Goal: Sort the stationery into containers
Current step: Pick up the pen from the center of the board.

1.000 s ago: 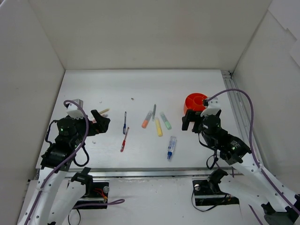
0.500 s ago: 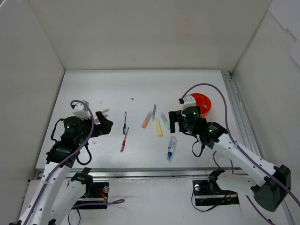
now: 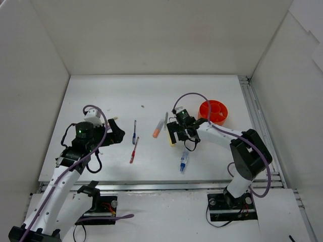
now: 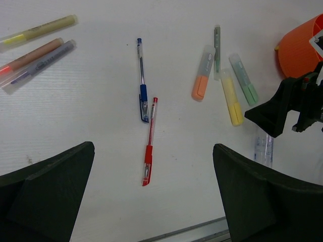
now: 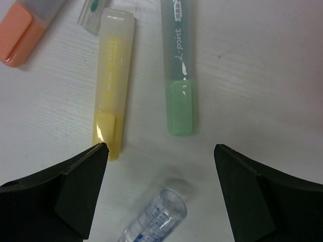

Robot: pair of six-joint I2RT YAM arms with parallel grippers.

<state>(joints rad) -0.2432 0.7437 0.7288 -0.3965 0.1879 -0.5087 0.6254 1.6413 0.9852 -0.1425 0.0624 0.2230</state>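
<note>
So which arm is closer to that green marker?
Right. The right gripper hovers just over the green marker; the left gripper is well away, off to the marker's left.

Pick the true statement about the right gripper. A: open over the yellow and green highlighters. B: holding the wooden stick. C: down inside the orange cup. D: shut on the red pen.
A: in the right wrist view the right gripper has its jaws wide apart, with the yellow highlighter and green highlighter lying flat beneath, unheld.

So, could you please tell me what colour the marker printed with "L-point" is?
The marker is pale green, clearest in the right wrist view.
</note>
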